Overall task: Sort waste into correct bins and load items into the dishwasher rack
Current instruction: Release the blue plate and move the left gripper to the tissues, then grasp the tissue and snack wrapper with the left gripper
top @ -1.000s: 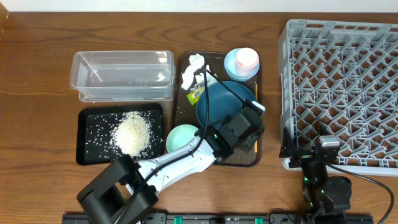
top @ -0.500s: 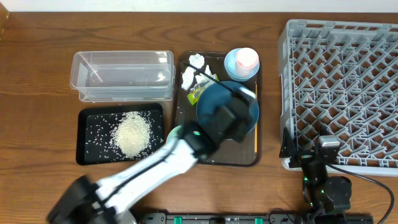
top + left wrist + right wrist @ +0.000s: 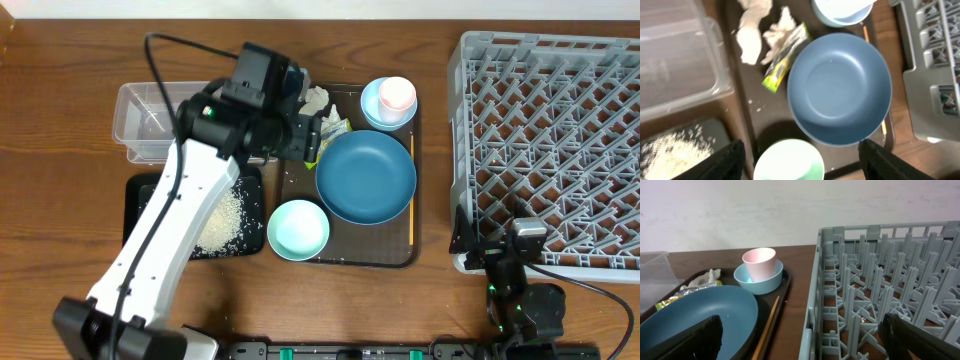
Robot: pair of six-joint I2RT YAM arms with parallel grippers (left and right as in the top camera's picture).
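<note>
My left gripper hovers open and empty over the left side of the brown tray, above the crumpled tissue and the green-and-yellow wrapper. In the left wrist view the left gripper frames the mint-green bowl and the dark blue dish without touching them. A pink cup stands in the light blue bowl. Rice lies in the black tray. The arm hides part of the clear tub. My right gripper is open at the rack's front-left corner.
A thin wooden stick lies along the right side of the brown tray, beside the dish. A few rice grains are scattered on the brown tray. The rack's wall stands directly in front of the right gripper.
The left gripper has opened and swung from the front edge of the blue dish to the back-left of the brown tray. The right arm has stayed still.
</note>
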